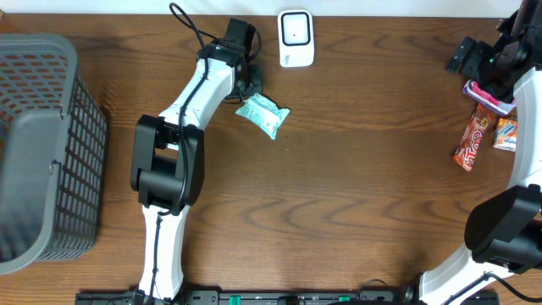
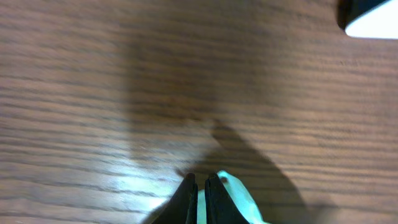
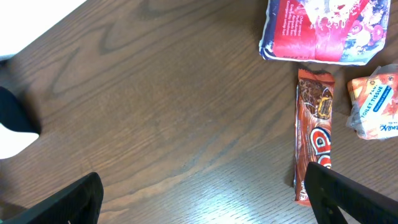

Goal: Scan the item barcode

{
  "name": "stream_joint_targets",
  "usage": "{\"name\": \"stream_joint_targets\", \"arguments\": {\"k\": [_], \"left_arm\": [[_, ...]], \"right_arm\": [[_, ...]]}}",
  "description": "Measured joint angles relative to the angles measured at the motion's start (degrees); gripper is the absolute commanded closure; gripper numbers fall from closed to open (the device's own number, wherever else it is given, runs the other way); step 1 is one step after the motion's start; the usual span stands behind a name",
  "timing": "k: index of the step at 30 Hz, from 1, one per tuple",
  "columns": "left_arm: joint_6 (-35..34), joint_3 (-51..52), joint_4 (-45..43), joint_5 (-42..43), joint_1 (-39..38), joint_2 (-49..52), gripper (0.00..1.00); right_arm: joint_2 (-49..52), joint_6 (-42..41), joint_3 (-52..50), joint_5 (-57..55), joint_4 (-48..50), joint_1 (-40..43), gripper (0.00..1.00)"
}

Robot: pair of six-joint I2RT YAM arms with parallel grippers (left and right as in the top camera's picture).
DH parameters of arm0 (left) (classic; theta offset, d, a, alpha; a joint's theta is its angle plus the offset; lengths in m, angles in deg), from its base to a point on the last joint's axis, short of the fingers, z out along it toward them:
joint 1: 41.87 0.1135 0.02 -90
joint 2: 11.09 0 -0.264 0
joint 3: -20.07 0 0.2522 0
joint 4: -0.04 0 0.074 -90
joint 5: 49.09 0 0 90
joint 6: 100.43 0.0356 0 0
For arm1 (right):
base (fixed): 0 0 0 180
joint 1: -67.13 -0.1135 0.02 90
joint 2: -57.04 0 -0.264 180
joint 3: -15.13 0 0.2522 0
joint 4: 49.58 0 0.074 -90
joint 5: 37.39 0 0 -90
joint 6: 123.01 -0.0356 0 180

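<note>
A small teal packet [image 1: 264, 114] lies on the wooden table just below and left of the white barcode scanner [image 1: 296, 38]. My left gripper [image 1: 248, 87] is at the packet's upper-left edge. In the left wrist view its black fingers [image 2: 189, 198] are pressed almost together with a strip of the teal packet [image 2: 239, 198] pinched between them, and a white corner of the scanner [image 2: 373, 22] shows at top right. My right gripper [image 1: 464, 55] hovers at the far right, wide open [image 3: 202, 180] over bare wood.
A grey wire basket [image 1: 42, 144] stands at the left edge. At the right lie a red chocolate bar [image 1: 472, 140] [image 3: 314, 134], an orange tissue packet [image 1: 506, 134] [image 3: 376, 109] and a red-and-blue pack [image 3: 317, 28].
</note>
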Motion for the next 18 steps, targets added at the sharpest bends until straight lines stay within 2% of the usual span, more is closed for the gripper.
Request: {"name": "stream_joint_targets", "arguments": {"k": [10, 18], "left_arm": [[0.0, 6.4, 0.4, 2.0, -5.9, -0.3, 0.93], [0.0, 7.1, 7.1, 8.6, -12.0, -1.0, 0.93]], "right_arm": [[0.0, 0.0, 0.0, 0.0, 0.0, 0.0, 0.01], [0.0, 0.0, 0.0, 0.0, 0.0, 0.0, 0.01]]}}
